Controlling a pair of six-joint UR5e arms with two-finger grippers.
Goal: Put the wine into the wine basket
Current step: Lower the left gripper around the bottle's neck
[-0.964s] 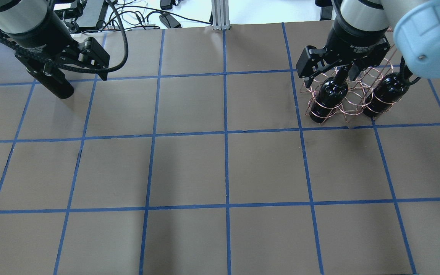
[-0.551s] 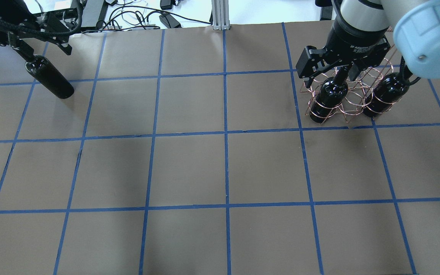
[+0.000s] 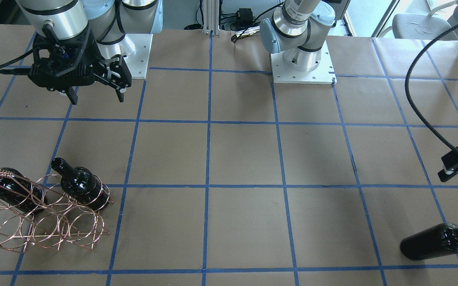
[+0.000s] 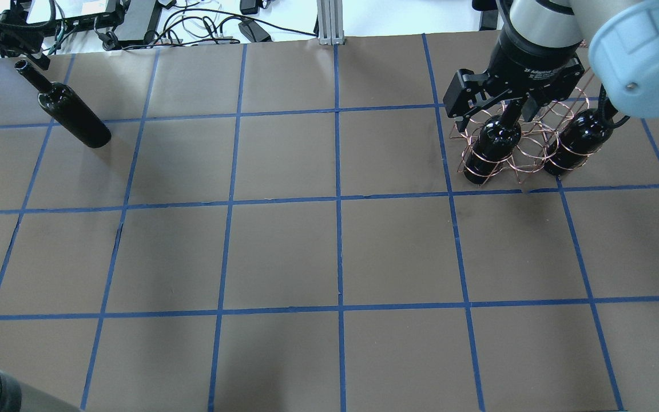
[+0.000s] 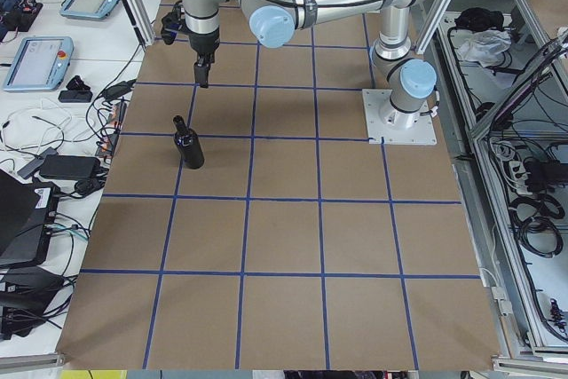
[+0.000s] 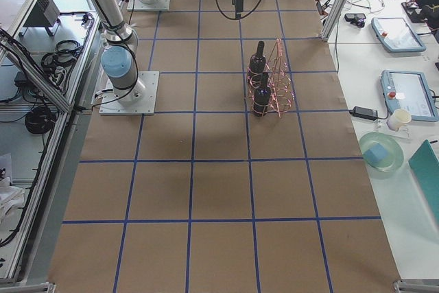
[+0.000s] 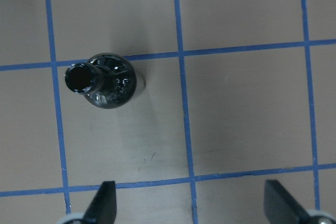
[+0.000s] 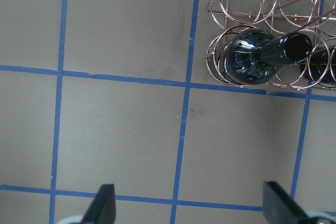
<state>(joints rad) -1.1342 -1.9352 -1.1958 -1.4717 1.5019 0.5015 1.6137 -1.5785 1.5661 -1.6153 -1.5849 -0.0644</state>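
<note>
Uncovered since the left hand (image 7: 191, 209) drew away, the wine (image 4: 72, 114) stands upright on the bench (image 4: 329, 252), well apart from the wine basket (image 3: 42, 226) — two bottles (image 3: 80, 184) already in it. That hand and the right hand (image 8: 191, 205) both gape wide, holding nothing.

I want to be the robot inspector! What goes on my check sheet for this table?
Surface: brown table with blue tape grid.
Job's things: wine basket holds two bottles; third bottle stands alone, upright.
Clutter: nothing seen.
Claws: left claw open, off the third bottle; right claw open, empty.
Cables: black cable loops by left arm.
Surroundings: tablets on a side bench.
</note>
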